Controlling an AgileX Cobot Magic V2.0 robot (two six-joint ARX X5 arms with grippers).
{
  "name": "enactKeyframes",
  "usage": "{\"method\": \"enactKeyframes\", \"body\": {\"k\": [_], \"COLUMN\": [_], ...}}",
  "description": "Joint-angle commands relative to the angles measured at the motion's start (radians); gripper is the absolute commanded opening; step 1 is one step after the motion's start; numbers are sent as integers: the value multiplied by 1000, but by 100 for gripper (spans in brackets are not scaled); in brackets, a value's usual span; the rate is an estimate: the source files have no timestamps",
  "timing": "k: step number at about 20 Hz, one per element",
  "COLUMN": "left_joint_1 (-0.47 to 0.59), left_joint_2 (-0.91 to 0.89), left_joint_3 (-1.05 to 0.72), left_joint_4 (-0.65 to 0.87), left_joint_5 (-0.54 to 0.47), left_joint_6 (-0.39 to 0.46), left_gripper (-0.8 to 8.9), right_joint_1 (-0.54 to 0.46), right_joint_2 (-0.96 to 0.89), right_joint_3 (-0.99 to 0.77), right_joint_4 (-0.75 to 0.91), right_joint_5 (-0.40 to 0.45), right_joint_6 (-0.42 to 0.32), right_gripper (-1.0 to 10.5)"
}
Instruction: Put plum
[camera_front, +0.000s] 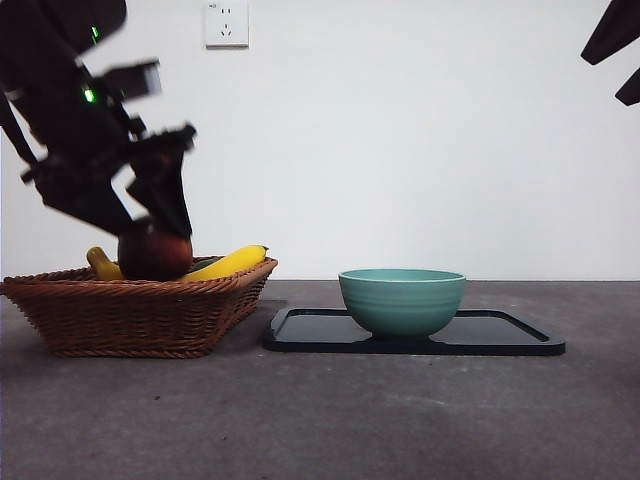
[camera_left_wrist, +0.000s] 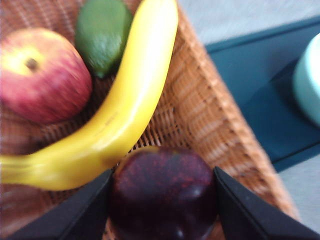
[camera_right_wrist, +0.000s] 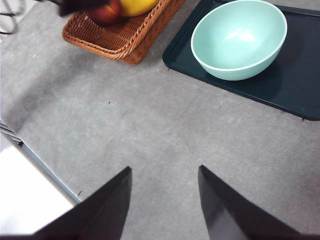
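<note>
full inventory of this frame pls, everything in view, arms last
plum: 1, dark maroon, above the basket near its rim, between the left gripper's jaws
banana: 1, yellow, in the basket, lying beside the apple
apple: 1, red with a yellow patch, in the basket
lime: 1, green, in the basket next to the apple
basket: 1, brown wicker, on the table beside the tray
bowl: 1, pale green, on the tray, nothing visible in it
tray: 1, dark, on the table
table: 1, grey
wall socket: 1, white, on the wall
left gripper: 1, black, above the basket, jaws on either side of the plum
right gripper: 1, black, open, above bare table
</note>
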Motion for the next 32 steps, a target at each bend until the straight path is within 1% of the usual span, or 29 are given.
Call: {"method": "enactKeyframes", "body": {"k": [1, 3, 8, 9, 10, 13, 18, 21, 24, 26, 29, 32], "left_joint_1": [-4, -3, -3, -3, -3, -4, -4, -4, -10, -20, -35, -51], "left_joint_2": [69, 99, 148, 152, 152, 151, 124, 70, -19, -90, -206, -307], "left_joint_3": [7, 7, 7, 7, 7, 13, 23, 33, 35, 35, 35, 35], "left_joint_4": [43, 62, 59, 55, 55, 61, 61, 58, 44, 14, -57, -146], "left_joint_5": [0, -1, -3, -3, -3, -3, -3, -3, -2, 16, 116, 191], "left_joint_6": [20, 30, 95, 95, 95, 88, 79, 63, 54, 54, 47, 39], "left_gripper": [217, 217, 218, 220, 230, 370, 380, 380, 378, 377, 375, 374], "right_joint_1": [6, 6, 6, 6, 6, 6, 6, 6, 6, 6, 6, 6], "right_joint_2": [3, 3, 4, 4, 4, 4, 4, 4, 4, 4, 4, 4], "right_joint_3": [7, 7, 7, 7, 7, 7, 7, 7, 7, 7, 7, 7], "right_joint_4": [10, 9, 11, 11, 11, 11, 13, 18, 18, 18, 18, 18], "right_joint_5": [-2, -2, -2, -2, -2, -2, -2, -2, -2, -2, -1, 0], "right_joint_6": [3, 3, 3, 3, 3, 3, 3, 3, 3, 3, 3, 3], "right_gripper": [213, 213, 213, 213, 213, 213, 213, 213, 213, 213, 213, 213]}}
